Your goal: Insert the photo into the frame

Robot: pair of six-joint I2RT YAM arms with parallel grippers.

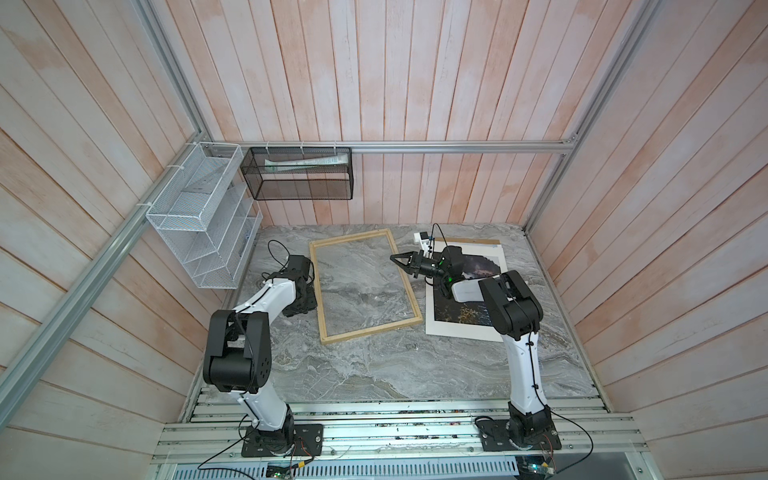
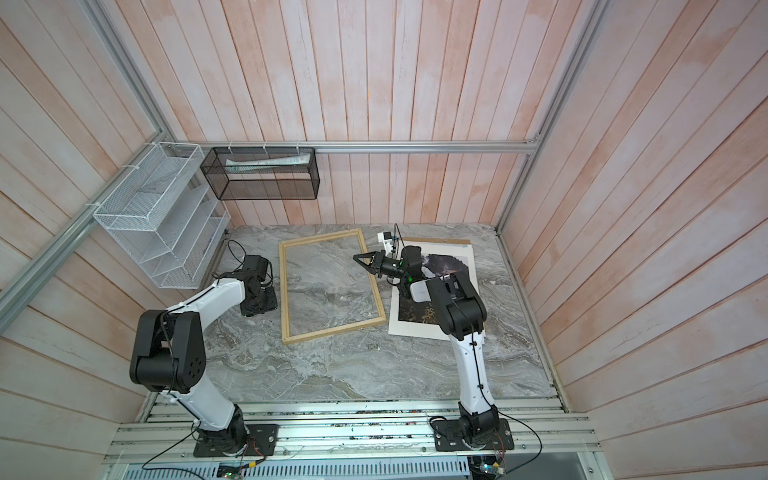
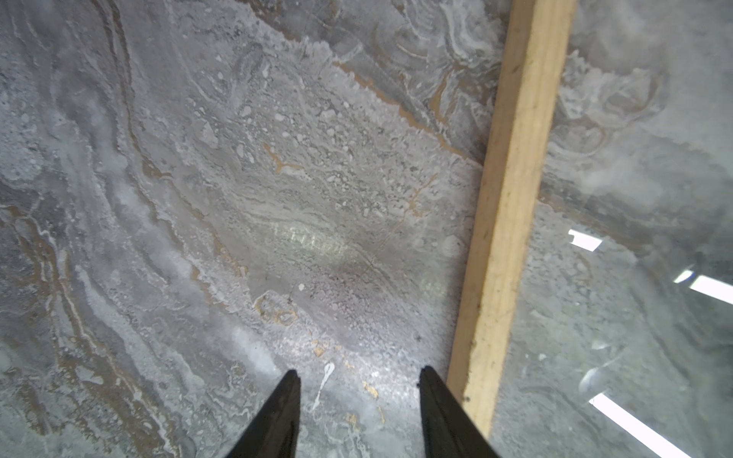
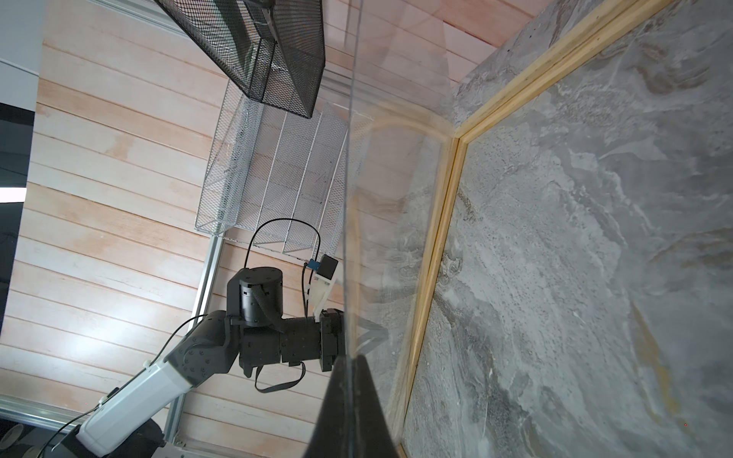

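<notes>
Marble table (image 1: 374,374), in a top view: the frame (image 1: 370,331) runs lengthwise away from the arms. The photo (image 1: 461,330) lies face-up just right of it, at an angle to it, under the right arm.

Left wrist: left fingers (image 3: 285,408) parted, empty, beside the frame.

Right wrist: right fingers (image 4: 337,396) clench a clear pane (image 4: 380,178) above the frame.

The right pincer (image 1: 394,258) is black, and the sheet (image 4: 348,198) in it is clear (only faint pale reflections show). Beneath this pincer the frame (image 1: 372,330) is pale yellowish wood. Behind it the photo (image 1: 465,331) has a white border round a dark picture. Under the black left pincer (image 3: 359,369) the table (image 1: 374,374) is grey marble with white swirls and tan veins.
</notes>
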